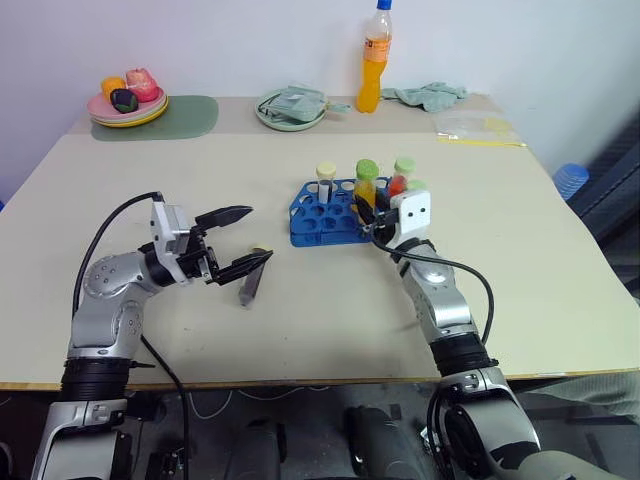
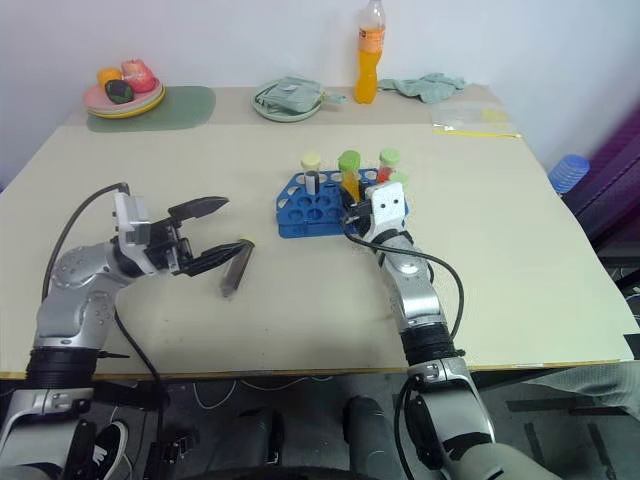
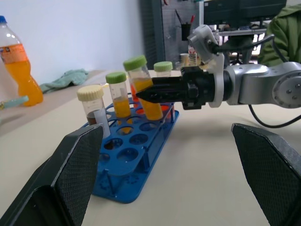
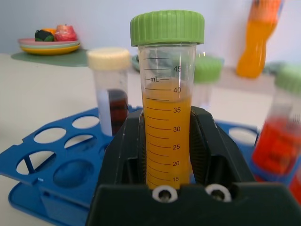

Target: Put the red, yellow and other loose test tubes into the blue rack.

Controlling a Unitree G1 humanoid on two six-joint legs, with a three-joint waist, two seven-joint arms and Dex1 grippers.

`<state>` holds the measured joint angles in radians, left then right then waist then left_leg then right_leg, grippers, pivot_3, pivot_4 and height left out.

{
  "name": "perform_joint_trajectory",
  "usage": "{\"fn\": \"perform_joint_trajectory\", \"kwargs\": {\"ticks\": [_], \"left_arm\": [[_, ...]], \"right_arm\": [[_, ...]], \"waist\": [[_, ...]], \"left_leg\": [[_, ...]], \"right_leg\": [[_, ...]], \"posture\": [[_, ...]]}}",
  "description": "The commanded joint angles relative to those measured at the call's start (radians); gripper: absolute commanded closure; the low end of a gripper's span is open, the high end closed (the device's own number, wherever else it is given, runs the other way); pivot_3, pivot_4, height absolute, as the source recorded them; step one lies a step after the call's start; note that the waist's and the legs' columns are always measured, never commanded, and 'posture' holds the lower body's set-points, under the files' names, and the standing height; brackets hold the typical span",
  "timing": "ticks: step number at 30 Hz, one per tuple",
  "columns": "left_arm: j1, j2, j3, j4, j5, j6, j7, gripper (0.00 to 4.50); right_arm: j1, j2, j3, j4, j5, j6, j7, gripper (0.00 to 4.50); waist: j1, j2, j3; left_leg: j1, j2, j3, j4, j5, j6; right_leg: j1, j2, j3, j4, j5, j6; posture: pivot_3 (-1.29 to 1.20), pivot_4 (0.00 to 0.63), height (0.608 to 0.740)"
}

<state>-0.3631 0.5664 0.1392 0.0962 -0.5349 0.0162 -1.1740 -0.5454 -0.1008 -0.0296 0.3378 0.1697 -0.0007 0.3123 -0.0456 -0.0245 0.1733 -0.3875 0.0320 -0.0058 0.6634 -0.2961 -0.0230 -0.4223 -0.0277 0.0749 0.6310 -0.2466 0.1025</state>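
Note:
The blue rack point(image 1: 315, 225) stands mid-table. It holds a dark tube with a pale yellow cap point(image 1: 326, 180), a red tube with a green cap point(image 1: 401, 178) and a second yellow tube point(image 3: 117, 96). My right gripper point(image 1: 368, 220) reaches the rack from the near side, shut on a yellow test tube with a green cap point(image 4: 167, 117). That tube stands upright with its lower end down among the rack's holes. My left gripper point(image 1: 258, 235) hovers open to the left of the rack. A dark loose tube point(image 1: 250, 283) lies on the table just under its lower finger.
At the back stand an orange drink bottle point(image 1: 374, 60), a plate with a cloth point(image 1: 291, 107), a plate of toy food point(image 1: 127, 100) on a green mat point(image 1: 185, 118), a crumpled cloth point(image 1: 428, 95) and a plastic bag point(image 1: 475, 128).

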Motion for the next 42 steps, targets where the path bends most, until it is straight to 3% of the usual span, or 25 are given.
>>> {"fn": "perform_joint_trajectory", "kwargs": {"ticks": [1, 3, 4, 7, 12, 16, 20, 27, 30, 34, 37, 42], "left_arm": [[0.001, 0.010, 0.026, -0.019, -0.009, -0.011, 0.000, 0.00], [0.004, 0.008, 0.026, -0.020, -0.010, -0.013, 0.000, 0.00], [0.005, 0.007, 0.026, -0.020, -0.009, -0.014, 0.000, 0.00], [0.007, 0.005, 0.024, -0.020, -0.008, -0.016, 0.000, 0.00], [0.015, 0.007, 0.025, -0.023, -0.009, -0.017, -0.001, 0.00], [0.019, 0.004, 0.024, -0.014, -0.003, -0.031, -0.008, 0.00], [0.009, 0.003, 0.024, -0.011, -0.002, -0.028, -0.003, 0.00], [0.012, 0.022, 0.018, -0.069, 0.028, -0.001, 0.043, 0.00], [0.021, 0.050, 0.026, -0.095, 0.034, 0.024, 0.063, 0.00], [0.085, 0.118, 0.001, -0.208, 0.064, 0.145, 0.124, 0.00], [0.103, 0.172, -0.035, -0.309, 0.142, 0.275, 0.231, 0.00], [0.000, 0.205, -0.070, -0.426, 0.093, 0.651, 0.367, 0.00]], "right_arm": [[0.000, -0.002, -0.001, -0.040, -0.005, -0.008, -0.004, 1.28], [0.001, 0.000, -0.003, -0.050, -0.007, -0.017, -0.009, 0.22], [0.000, -0.002, -0.004, -0.060, -0.004, -0.017, -0.005, 0.05], [0.005, -0.024, -0.001, -0.098, -0.002, -0.023, 0.023, 0.05], [0.087, -0.125, 0.011, -0.240, 0.071, 0.085, 0.185, 0.05], [0.187, -0.266, 0.001, -0.422, 0.187, 0.223, 0.358, 0.05], [0.223, -0.387, -0.051, -0.519, 0.260, 0.301, 0.434, 0.05], [0.246, -0.677, -0.156, -0.569, 0.418, 0.430, 0.720, 0.05], [0.226, -0.739, -0.199, -0.580, 0.500, 0.446, 0.817, 0.05], [0.186, -0.791, -0.244, -0.602, 0.566, 0.460, 0.889, 0.05], [0.169, -0.782, -0.223, -0.600, 0.561, 0.471, 0.862, 0.05], [0.206, -0.735, -0.205, -0.623, 0.531, 0.445, 0.819, 0.05]], "waist": [[0.000, 0.000, 0.000], [0.000, 0.000, 0.000], [0.000, 0.000, 0.000], [0.001, 0.000, 0.000], [0.004, 0.000, 0.000], [0.005, 0.000, 0.000], [0.001, 0.000, 0.000], [0.008, 0.000, 0.000], [0.009, 0.000, 0.000], [0.000, 0.000, 0.000], [0.003, 0.000, 0.001], [0.021, -0.002, 0.002]], "left_leg": [[0.000, 0.000, 0.000, 0.000, 0.000, 0.000], [0.000, 0.000, 0.000, 0.000, 0.000, 0.000], [0.000, 0.000, 0.000, 0.000, 0.000, 0.000], [0.000, 0.000, 0.000, 0.000, 0.000, 0.000], [0.000, 0.000, 0.000, 0.000, 0.000, 0.000], [0.000, 0.000, 0.000, 0.000, 0.000, 0.000], [0.001, 0.000, 0.000, 0.001, 0.000, 0.000], [0.002, 0.000, 0.000, 0.001, 0.000, 0.000], [0.002, 0.000, -0.001, 0.001, 0.000, 0.000], [0.004, 0.000, 0.000, 0.001, 0.000, 0.000], [0.007, 0.000, -0.001, 0.000, 0.000, 0.000], [0.011, 0.000, -0.001, 0.000, 0.000, 0.000]], "right_leg": [[0.000, 0.000, 0.000, 0.000, 0.000, 0.000], [0.000, 0.000, 0.000, 0.000, 0.000, 0.000], [0.000, 0.000, 0.000, 0.000, 0.000, 0.000], [0.000, 0.000, 0.000, 0.000, 0.000, 0.000], [0.001, -0.001, 0.000, 0.000, 0.000, 0.000], [0.001, 0.000, 0.000, -0.001, 0.000, 0.000], [0.001, 0.000, 0.000, 0.000, 0.000, 0.000], [0.004, 0.001, 0.000, -0.001, 0.000, 0.000], [0.004, 0.001, 0.000, -0.001, 0.000, 0.000], [0.005, 0.001, 0.001, -0.001, 0.000, 0.000], [0.007, 0.001, 0.000, -0.001, -0.001, 0.000], [0.013, 0.000, 0.000, -0.003, -0.003, -0.002]], "posture": [[0.00, 0.150, 0.740], [0.00, 0.150, 0.740], [0.00, 0.150, 0.740], [0.00, 0.150, 0.740], [0.00, 0.150, 0.740], [0.00, 0.150, 0.740], [0.00, 0.150, 0.740], [0.00, 0.150, 0.740], [0.00, 0.150, 0.740], [0.00, 0.150, 0.740], [0.00, 0.150, 0.740], [0.00, 0.150, 0.740]]}}
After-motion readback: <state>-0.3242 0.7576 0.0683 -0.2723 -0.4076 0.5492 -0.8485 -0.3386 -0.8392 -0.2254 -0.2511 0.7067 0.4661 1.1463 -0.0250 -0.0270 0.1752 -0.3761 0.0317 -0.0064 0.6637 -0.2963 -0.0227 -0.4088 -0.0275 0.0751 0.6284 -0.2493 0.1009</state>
